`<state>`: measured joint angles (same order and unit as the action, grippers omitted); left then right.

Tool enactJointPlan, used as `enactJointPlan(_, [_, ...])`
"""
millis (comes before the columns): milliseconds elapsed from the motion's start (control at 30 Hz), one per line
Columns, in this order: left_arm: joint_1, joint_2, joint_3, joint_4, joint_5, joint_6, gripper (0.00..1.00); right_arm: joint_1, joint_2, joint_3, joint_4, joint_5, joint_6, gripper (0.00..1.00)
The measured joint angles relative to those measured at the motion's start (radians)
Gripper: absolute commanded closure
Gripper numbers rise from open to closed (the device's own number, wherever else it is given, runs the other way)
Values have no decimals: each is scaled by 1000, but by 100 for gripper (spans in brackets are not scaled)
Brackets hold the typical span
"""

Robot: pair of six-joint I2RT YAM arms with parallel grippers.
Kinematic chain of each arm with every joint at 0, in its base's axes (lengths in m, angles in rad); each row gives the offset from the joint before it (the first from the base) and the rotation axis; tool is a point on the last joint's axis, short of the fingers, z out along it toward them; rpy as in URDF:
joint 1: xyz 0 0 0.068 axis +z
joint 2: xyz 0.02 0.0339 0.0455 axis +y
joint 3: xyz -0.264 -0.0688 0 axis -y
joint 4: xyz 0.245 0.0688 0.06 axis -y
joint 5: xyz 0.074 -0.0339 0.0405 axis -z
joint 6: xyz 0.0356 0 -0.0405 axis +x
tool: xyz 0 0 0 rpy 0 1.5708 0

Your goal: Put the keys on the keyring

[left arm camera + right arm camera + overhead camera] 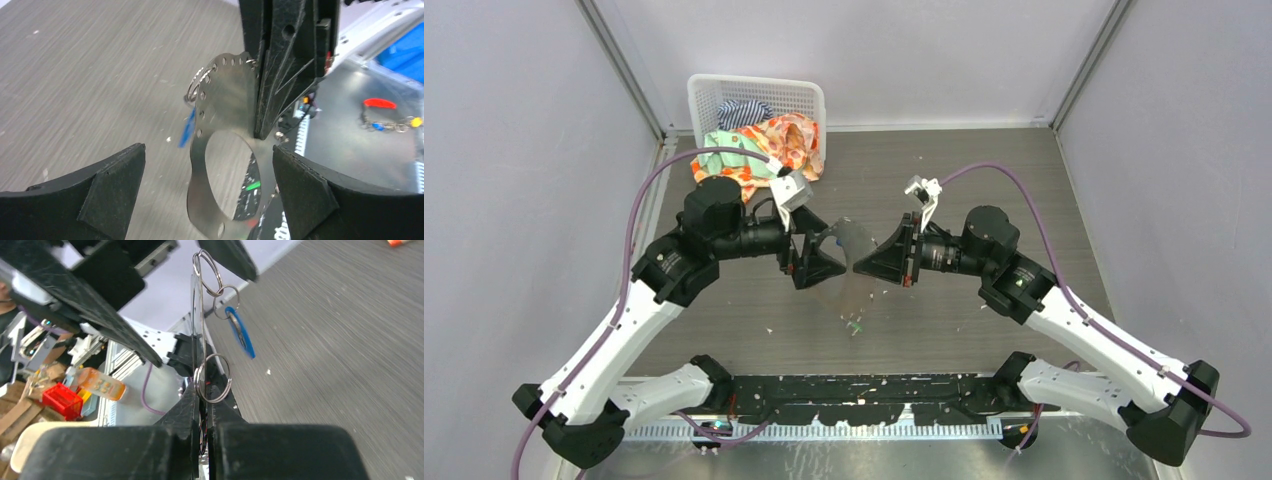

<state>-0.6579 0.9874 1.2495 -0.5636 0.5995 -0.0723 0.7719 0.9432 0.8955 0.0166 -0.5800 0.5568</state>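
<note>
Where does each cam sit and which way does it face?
Top external: above, behind the robot, looking down on the table; both arms show.
Left wrist: faces the keyring past its own open left gripper.
Right wrist: looks along the right gripper, shut on the keyring.
Shared: wrist views both show the blue key.

Hanging between left tool [836, 256] and right tool [860, 268] above the counter [984, 190]: keyring [850, 248], two keys [187, 129] on its rim. Hanging at its nearer end: green key [856, 325]. Sitting far-left: basket [709, 95].

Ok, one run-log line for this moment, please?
left gripper open; right gripper shut on keyring; blue key hanging from keyring; green key hanging from keyring
</note>
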Motion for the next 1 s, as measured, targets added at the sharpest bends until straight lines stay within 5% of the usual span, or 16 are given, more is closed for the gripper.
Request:
enactJointPlan(200, [35, 56, 96, -175, -124, 89, 0, -119, 49, 0, -120, 8, -3, 99])
enactJointPlan(433, [77, 166, 262, -399, -224, 190, 0, -268, 285, -30, -113, -34, -5, 99])
enactJointPlan(867, [209, 286, 348, -636, -258, 262, 0, -450, 909, 68, 159, -89, 79, 99])
enactJointPlan(1000, [220, 282, 331, -644, -260, 268, 0, -462, 943, 76, 176, -87, 117, 78])
